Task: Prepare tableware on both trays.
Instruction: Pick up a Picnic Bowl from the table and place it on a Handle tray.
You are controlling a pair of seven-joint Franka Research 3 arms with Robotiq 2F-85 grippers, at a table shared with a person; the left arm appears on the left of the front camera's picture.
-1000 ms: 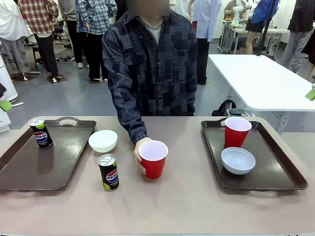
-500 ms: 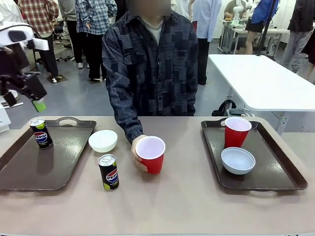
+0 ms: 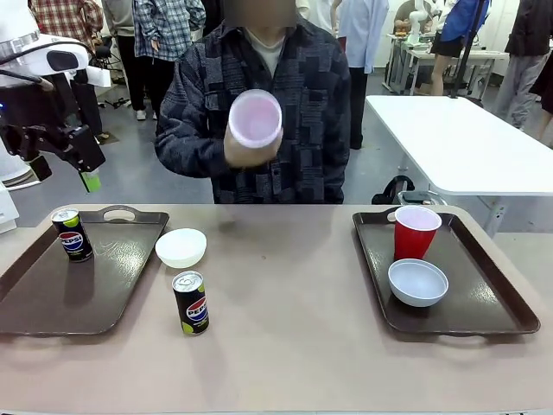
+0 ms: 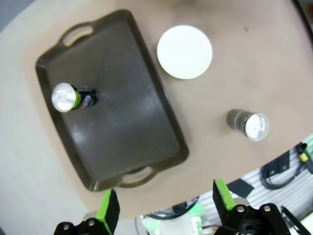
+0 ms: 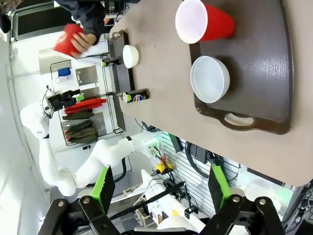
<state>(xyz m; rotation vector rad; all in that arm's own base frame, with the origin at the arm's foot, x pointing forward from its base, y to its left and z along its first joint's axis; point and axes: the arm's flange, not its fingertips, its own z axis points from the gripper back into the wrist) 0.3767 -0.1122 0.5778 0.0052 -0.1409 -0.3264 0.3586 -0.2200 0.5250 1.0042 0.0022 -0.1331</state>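
Two trays (image 3: 86,290) (image 3: 488,303) rest on beige table (image 3: 294,346); left tool (image 4: 164,193), right tool (image 5: 160,176) gape released.

Right gripper (image 5: 161,188) high above the table (image 5: 161,73), view rolled sideways.
Green-padded fingers (image 5: 105,183) spread wide at the bottom edge. Beyond them, brown tray (image 5: 264,58) with cut-out handle on the near rim. On it: red cup (image 5: 210,22), upright, white inside, and white bowl (image 5: 210,78), close beside each other; can't tell if they touch. Farther along the bare tabletop: Pepsi can (image 5: 136,96), then second bowl (image 5: 130,56), apart. Past the table's edge, a person's hand (image 5: 82,41) holds a second red cup (image 5: 66,39) off the table.
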